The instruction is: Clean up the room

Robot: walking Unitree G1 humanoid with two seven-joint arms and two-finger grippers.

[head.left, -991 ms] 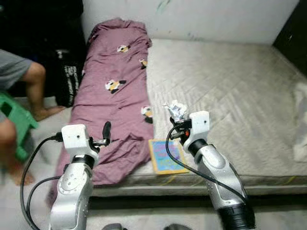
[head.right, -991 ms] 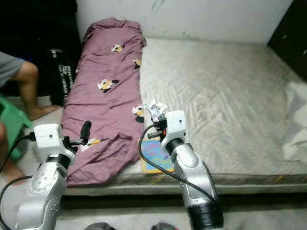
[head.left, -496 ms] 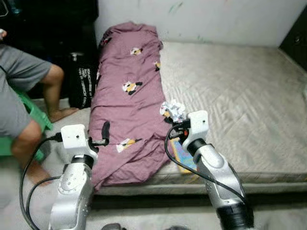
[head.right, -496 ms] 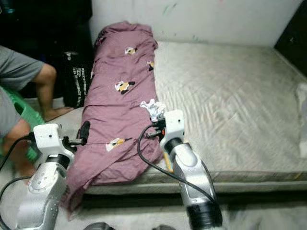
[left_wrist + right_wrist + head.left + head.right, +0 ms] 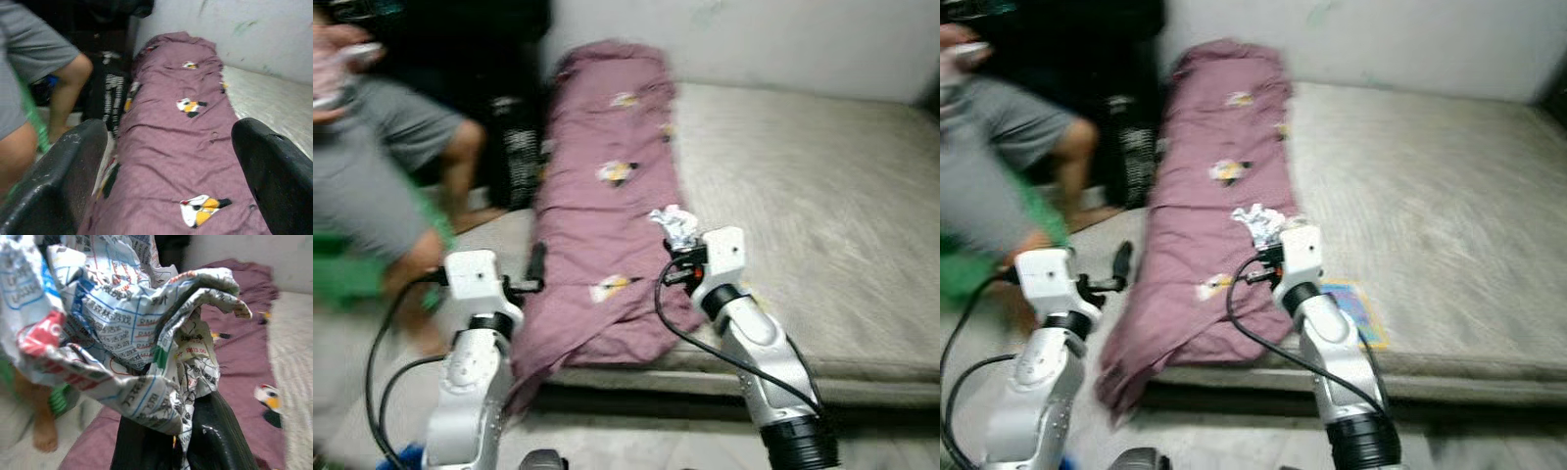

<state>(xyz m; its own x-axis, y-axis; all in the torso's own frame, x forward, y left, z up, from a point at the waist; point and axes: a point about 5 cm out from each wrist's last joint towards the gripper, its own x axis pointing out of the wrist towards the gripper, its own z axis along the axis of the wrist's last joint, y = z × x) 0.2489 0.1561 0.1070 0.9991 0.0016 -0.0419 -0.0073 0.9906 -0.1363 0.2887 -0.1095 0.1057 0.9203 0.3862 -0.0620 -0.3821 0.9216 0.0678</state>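
Blurred mattress (image 5: 822, 206) behind; right fingers (image 5: 195, 440) clamp crumpled paper (image 5: 675, 225), hiding their tips; left fingers (image 5: 73, 166) spread, empty.

Right gripper (image 5: 679, 253) clamped on crumpled paper (image 5: 674, 224), held over purple blanket (image 5: 614, 206) on bed (image 5: 822, 215). Left gripper (image 5: 537, 266) raised near blanket edge, fingers' state unclear. Seated person (image 5: 382, 166) at left. Frame blurred.

Dim room light, head-view motion blur

A grey mattress (image 5: 822, 196) carries a purple blanket (image 5: 607, 215) and a colourful book (image 5: 1356, 308).
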